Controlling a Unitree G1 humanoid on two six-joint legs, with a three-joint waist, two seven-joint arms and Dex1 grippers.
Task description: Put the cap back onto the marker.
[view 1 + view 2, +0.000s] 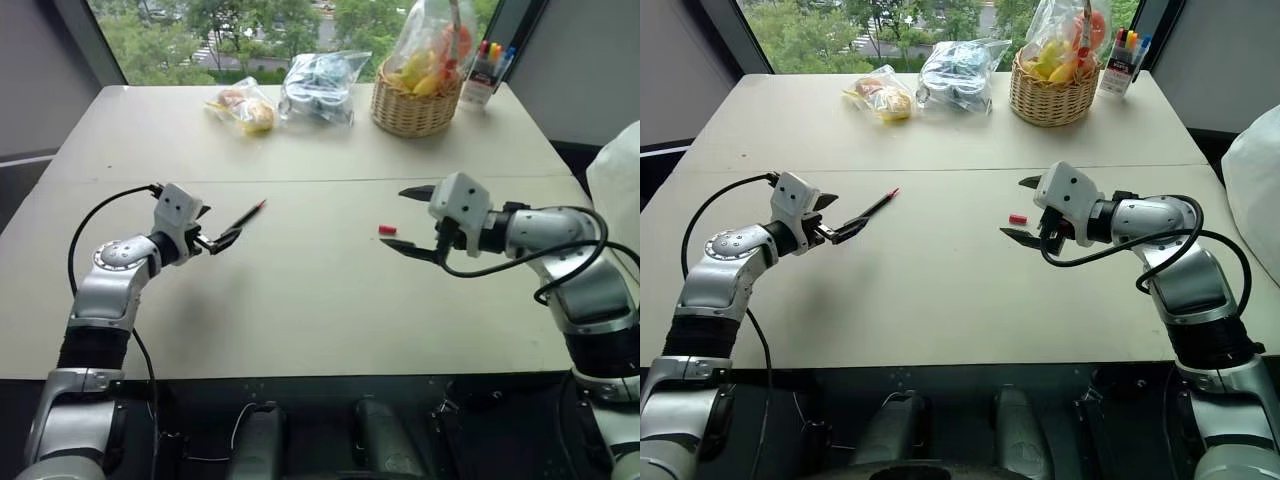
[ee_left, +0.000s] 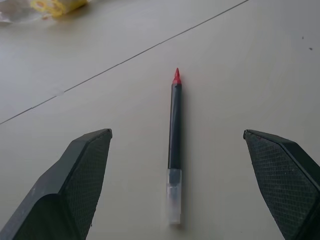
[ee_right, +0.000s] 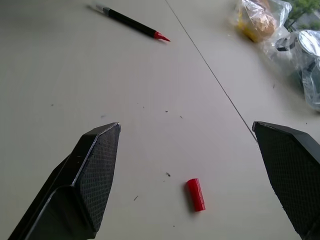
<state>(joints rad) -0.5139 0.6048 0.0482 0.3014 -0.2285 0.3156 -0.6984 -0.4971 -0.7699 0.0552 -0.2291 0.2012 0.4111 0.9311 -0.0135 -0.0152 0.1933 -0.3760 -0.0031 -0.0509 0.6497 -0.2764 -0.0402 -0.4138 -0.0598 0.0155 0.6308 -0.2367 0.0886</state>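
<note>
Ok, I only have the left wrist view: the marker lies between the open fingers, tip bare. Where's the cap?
Observer: The cap lies on the table, over on the right, well apart from the marker.
Operator: Is the right gripper on it?
Observer: No. The right gripper is open and empty, with the cap lying loose just ahead of its fingers.
Operator: Anything else on the table?
Observer: Along the far edge there are a basket, two bags and a cup of markers.
</note>
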